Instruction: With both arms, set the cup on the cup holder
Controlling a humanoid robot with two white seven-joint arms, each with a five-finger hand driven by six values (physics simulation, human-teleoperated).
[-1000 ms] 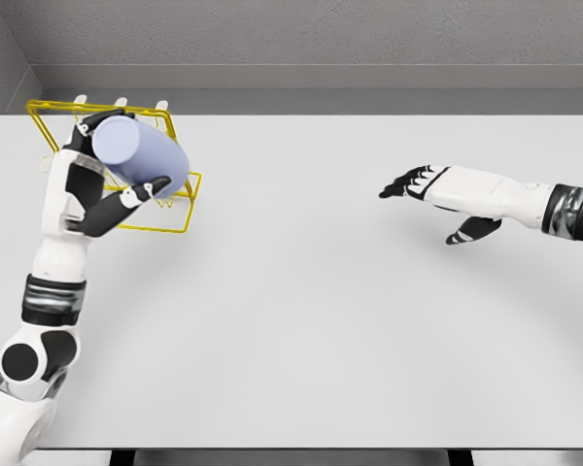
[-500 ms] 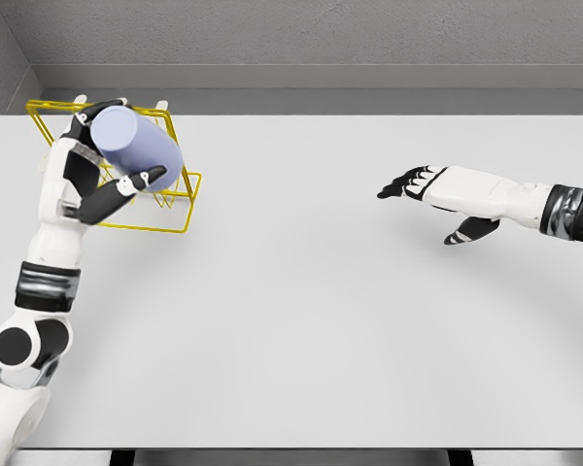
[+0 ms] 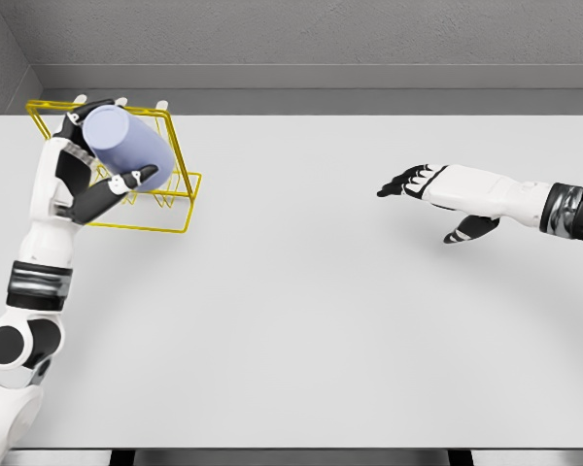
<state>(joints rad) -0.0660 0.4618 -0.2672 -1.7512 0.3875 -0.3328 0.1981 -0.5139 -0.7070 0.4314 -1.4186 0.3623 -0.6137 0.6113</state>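
A pale blue cup (image 3: 128, 146) lies tilted in my left hand (image 3: 95, 155), whose fingers are shut around it. The cup hangs over the yellow wire cup holder (image 3: 180, 194) at the table's far left, in front of its upright pegs. Whether the cup touches the wire I cannot tell. My right hand (image 3: 418, 184) hovers over the right half of the table, far from the holder, fingers stretched out flat and holding nothing.
The grey table (image 3: 301, 320) spreads wide between the two arms. A grey wall (image 3: 311, 39) runs behind its far edge, and the holder stands close to the table's left edge.
My left hand has carried the cup up and to the left, farther over the holder. The right hand has barely shifted.
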